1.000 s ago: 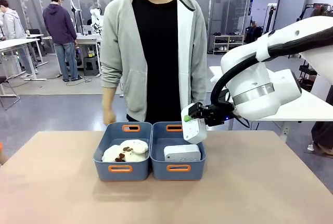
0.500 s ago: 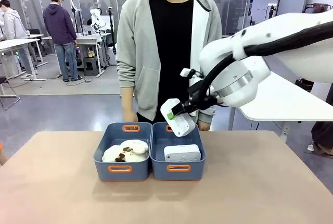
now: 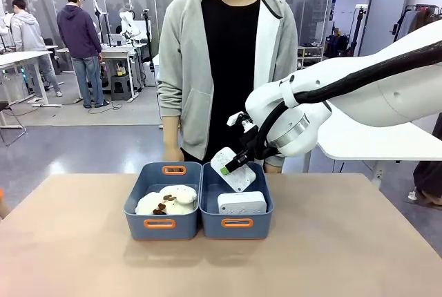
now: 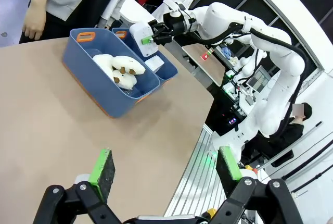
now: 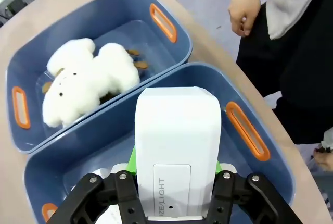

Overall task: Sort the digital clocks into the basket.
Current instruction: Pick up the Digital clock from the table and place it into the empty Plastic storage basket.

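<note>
**Tan table, two joined bins**

Right gripper (image 3: 236,164) clamped on digital clock (image 3: 233,169), tilted above right-hand basket (image 3: 237,223), apparently for release beside second clock (image 3: 242,203). Plush toy (image 3: 167,200) in left bin. Left gripper (image 4: 164,169) fingers apart, idle.

A robotics lab: white robot arms (image 4: 260,52) at other tables (image 3: 21,59), people standing around.

Right gripper (image 3: 235,164) angled down off a bent wrist, jaws clamped, white block between them. Left gripper (image 4: 165,169) hovering, green pads (image 4: 102,166) spread wide, nothing between.
</note>
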Available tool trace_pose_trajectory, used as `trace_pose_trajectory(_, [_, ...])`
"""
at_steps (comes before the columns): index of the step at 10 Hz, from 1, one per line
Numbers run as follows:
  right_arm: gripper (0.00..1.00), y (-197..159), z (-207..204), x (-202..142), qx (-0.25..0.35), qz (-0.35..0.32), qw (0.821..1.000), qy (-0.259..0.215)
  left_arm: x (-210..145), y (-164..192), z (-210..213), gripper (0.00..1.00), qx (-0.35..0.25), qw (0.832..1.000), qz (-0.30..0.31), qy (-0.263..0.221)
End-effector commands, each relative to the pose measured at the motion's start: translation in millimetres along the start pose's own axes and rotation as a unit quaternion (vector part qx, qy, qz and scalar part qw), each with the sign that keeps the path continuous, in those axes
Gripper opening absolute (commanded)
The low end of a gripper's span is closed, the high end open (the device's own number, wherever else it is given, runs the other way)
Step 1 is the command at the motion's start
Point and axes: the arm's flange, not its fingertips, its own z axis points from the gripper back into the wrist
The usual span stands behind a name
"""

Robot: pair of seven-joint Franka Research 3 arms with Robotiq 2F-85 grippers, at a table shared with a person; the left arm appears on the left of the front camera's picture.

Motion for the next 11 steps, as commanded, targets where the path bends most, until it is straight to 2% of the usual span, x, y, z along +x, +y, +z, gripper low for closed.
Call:
trace_pose_trajectory(1, [0.51,-2.1,-4.8,-3.9,-0.006,0.005,1.0,0.021,2.4,-1.5,0.2,1.0,0.001,1.0,0.0,-0.007])
trace_pose_trajectory(2, [0.51,-4.3,-9.3,-9.1,-0.011,0.008,0.999,0.039,2.4,-1.5,0.2,1.0,0.001,1.0,0.0,-0.007])
trace_pose_trajectory(4, [0.51,-7.9,-14.4,-10.0,-0.015,0.001,0.999,0.037,2.4,-1.5,0.2,1.0,0.001,1.0,0.0,-0.007])
trace_pose_trajectory(5, [0.67,-7.6,-14.8,-9.4,-0.015,-0.001,0.999,0.039,2.4,-1.5,0.2,1.0,0.001,1.0,0.0,-0.007])
trace_pose_trajectory(6, [0.74,-7.9,-15.7,-9.9,-0.019,-0.002,0.999,0.047,2.4,-1.5,0.2,1.0,0.001,1.0,0.0,-0.007])
trace_pose_trajectory(7, [0.91,-8.1,-15.7,-10.0,-0.022,-0.004,0.999,0.047,2.4,-1.5,0.2,1.0,0.001,1.0,0.0,-0.007])
trace_pose_trajectory(8, [0.98,-7.4,-15.2,-9.7,-0.022,-0.005,0.999,0.046,2.4,-1.5,0.2,1.0,0.001,1.0,0.0,-0.007])
trace_pose_trajectory(11, [1.0,4.3,-3.4,-11.7,-0.013,0.002,1.0,0.021,2.4,-1.5,0.2,1.0,0.001,1.0,0.0,-0.007])
